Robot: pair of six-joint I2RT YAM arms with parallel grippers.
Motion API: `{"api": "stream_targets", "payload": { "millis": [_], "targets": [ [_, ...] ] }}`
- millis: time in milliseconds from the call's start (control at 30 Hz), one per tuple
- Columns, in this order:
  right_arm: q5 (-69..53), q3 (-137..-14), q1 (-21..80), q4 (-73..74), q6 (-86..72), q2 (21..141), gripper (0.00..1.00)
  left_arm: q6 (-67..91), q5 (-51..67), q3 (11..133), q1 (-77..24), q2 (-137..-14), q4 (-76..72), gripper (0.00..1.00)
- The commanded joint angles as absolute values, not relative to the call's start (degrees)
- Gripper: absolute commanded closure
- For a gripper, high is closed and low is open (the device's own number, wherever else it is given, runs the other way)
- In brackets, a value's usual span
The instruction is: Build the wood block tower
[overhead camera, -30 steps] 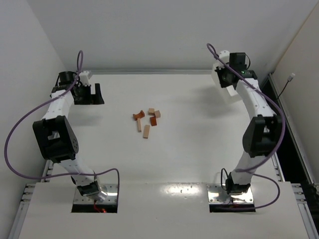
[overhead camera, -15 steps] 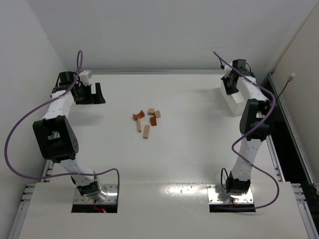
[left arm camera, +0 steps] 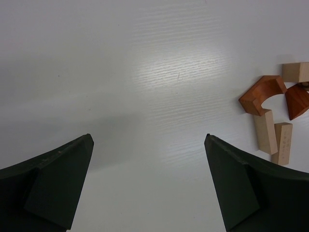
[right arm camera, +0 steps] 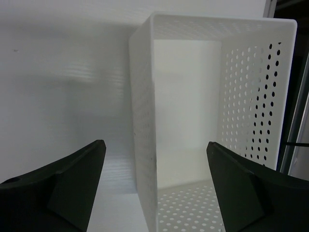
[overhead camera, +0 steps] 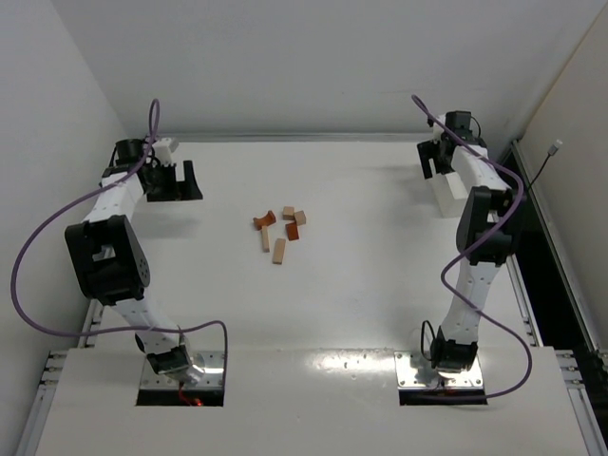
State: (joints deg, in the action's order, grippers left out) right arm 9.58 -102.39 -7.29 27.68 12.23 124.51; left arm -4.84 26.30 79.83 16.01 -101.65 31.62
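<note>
Small pale tan and reddish-brown wooden blocks [overhead camera: 279, 231] are lying clustered, unstacked, mid-table. The left gripper [left arm camera: 148, 145] is hovering well to their left, jaws spread wide and empty. The right gripper [right arm camera: 156, 145], jaws not quite as wide, is hanging over the white perforated plastic tray [right arm camera: 142, 96], seemingly not touching it.

The blocks [overhead camera: 280, 231] lie in a loose cluster on the desk [overhead camera: 361, 285], near its middle and somewhat left of centre. The left pincer [overhead camera: 177, 182] stands at the far left, to the left of and behind the cluster. The tray [overhead camera: 446, 199] sits at the far right edge, well apart from the cluster, with the right pincer [overhead camera: 435, 163] at its far end.
</note>
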Motion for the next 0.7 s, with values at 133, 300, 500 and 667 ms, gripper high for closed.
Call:
{"api": "stream_targets", "payload": {
  "millis": [133,300,500,667],
  "targets": [
    [0.3,-102.0,-3.9,29.5,9.3,110.1,0.17,-7.3,29.5,77.0,16.4,-98.5,28.5,0.00],
    [-4.5,-99.0,-0.4,31.8,6.2,101.1,0.17,-10.3,29.4,71.0,12.5,-91.4,27.9,0.00],
    [-6.6,-93.3,3.4,33.7,3.5,92.0,0.17,-8.1,22.9,62.3,1.0,-82.9,28.6,0.00],
    [-9.0,-84.7,6.1,35.3,2.2,87.2,0.19,-2.4,19.2,60.1,-6.2,-81.7,29.4,0.00]
  ]
}}
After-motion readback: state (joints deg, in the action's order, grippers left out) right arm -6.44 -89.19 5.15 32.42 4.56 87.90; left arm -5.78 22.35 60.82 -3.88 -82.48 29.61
